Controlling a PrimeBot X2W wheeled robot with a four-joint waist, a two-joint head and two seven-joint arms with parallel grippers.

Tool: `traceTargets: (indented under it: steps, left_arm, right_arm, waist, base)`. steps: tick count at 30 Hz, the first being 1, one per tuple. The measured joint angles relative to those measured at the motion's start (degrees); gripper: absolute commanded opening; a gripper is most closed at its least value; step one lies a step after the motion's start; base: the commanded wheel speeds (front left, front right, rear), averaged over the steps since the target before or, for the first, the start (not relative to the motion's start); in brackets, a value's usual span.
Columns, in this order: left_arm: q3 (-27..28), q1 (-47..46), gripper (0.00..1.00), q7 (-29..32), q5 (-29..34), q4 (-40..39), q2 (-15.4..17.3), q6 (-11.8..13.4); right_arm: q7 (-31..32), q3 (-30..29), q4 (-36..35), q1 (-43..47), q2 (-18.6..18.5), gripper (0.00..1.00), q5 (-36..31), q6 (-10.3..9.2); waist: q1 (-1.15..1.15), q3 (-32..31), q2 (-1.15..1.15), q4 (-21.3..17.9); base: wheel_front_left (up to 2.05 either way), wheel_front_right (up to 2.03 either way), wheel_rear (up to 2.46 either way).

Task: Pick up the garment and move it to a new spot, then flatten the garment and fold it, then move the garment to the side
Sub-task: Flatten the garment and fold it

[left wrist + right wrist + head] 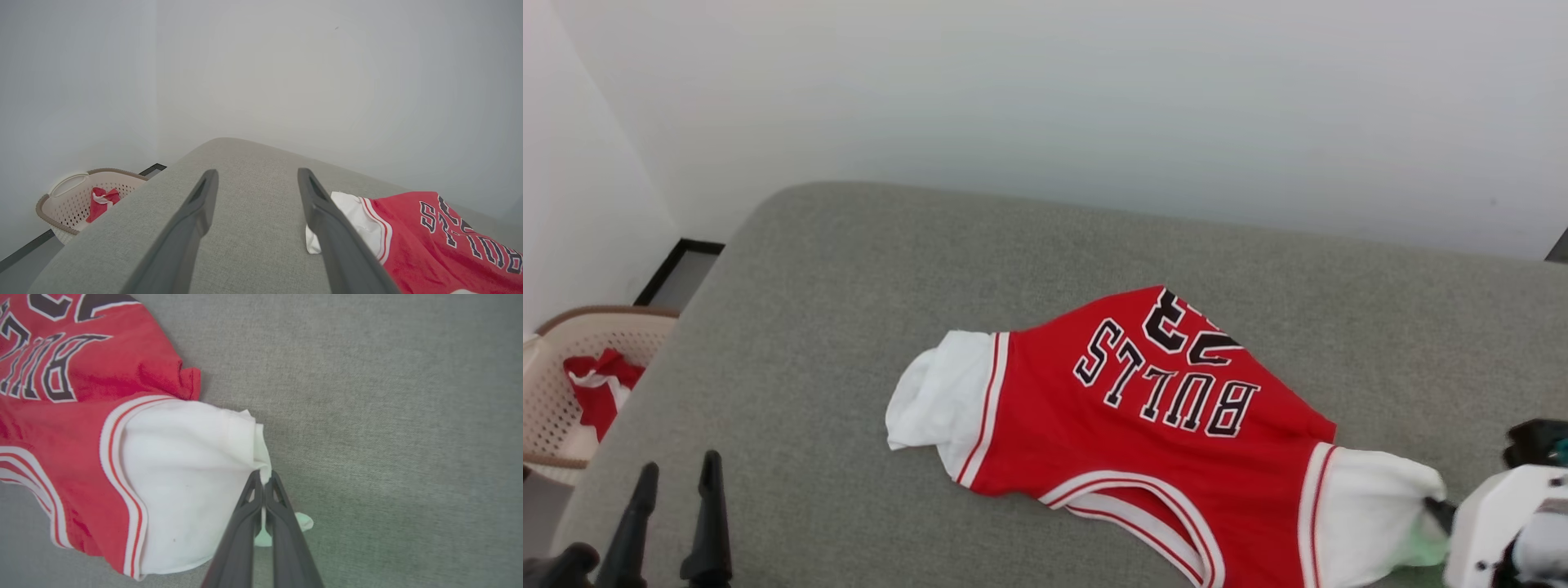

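Observation:
The garment, a red jersey with white sleeves and black "BULLS" lettering, lies spread on the grey cushioned surface. My right gripper is shut on the edge of the garment's white sleeve, with white cloth pinched between the fingers; in the head view it sits at the lower right. At the lower left my left gripper stands open over bare cushion, well left of the garment's other white sleeve. Nothing lies between the left gripper's fingers.
A cream perforated laundry basket with red cloth inside stands on the floor left of the cushion. A pale wall rises behind it. Bare grey cushion stretches beyond and to the right of the garment.

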Motion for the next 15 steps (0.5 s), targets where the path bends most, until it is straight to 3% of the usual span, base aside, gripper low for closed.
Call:
traceTargets:
  steps: [15]
  left_arm:
    - [-1.52, 0.30, 1.00, 0.00, 1.14, -0.33, -2.56, -1.66]
  right_arm:
    - [-3.20, -2.10, 10.59, -6.86, -8.93, 0.00, -0.80, 0.00]
  waist:
    - [0.00, -1.61, 0.00, -0.30]
  base:
    - [0.00, 0.00, 0.00]
